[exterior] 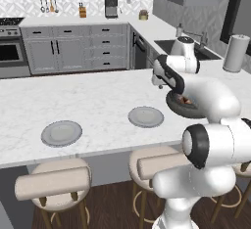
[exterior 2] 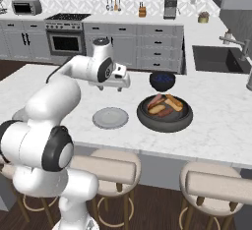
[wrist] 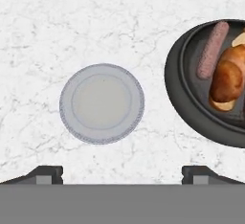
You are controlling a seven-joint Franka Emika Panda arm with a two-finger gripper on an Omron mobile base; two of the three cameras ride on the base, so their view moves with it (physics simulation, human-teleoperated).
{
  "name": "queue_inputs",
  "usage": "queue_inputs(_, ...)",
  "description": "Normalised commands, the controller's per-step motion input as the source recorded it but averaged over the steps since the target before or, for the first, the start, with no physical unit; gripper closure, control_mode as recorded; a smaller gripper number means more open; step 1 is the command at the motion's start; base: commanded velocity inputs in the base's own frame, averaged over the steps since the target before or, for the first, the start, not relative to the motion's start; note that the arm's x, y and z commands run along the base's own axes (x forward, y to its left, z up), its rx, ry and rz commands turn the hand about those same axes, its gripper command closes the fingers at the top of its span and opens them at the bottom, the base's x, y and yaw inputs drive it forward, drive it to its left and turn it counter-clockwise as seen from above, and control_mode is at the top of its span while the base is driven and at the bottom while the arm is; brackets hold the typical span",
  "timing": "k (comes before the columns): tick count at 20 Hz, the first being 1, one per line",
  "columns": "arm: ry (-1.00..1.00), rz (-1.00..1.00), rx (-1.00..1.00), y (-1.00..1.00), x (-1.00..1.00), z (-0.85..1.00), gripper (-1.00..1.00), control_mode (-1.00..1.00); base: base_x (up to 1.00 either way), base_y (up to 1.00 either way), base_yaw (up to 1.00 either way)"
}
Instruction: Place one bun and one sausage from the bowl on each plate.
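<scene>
Your tool (wrist: 122,174) hangs with its jaws spread wide and nothing between them, above the flat round light-grey plate (wrist: 102,103) near the front edge of the white marble bench (wrist: 43,27). The second, matching plate (exterior: 61,133) lies further toward the bench's left end, and both are bare. The glossy dark round bowl (exterior 2: 165,112) sits just beside the nearer plate, holding the golden-brown buns (wrist: 228,78) and slim reddish-pink sausages (wrist: 212,49). Swing over the bowl, line the jaws across a bun's narrow width, and descend clear of the rim before closing.
</scene>
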Motion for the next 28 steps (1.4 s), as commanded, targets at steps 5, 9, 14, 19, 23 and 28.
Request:
queue_inputs(5,0.13,-0.02,-0.03,-0.84,0.94,-0.42,-1.00,-1.00,0.00,0.00,0.00)
queue_inputs(9,0.10,0.00,-0.17,-0.50,0.76,0.07,-1.00,-1.00,0.00,0.00,0.00)
queue_inputs(14,0.06,-0.02,-0.04,-0.86,0.55,-0.33,-1.00,-1.00,0.00,0.00,0.00)
queue_inputs(19,0.00,-0.04,0.00,-0.82,0.37,-0.58,-1.00,-1.00,0.00,0.00,0.00)
queue_inputs(23,0.01,0.00,0.01,-0.42,0.20,-0.42,-1.00,-1.00,0.00,0.00,0.00)
queue_inputs(28,0.00,0.00,0.01,-0.22,-0.37,-0.07,-1.00,-1.00,0.00,0.00,0.00)
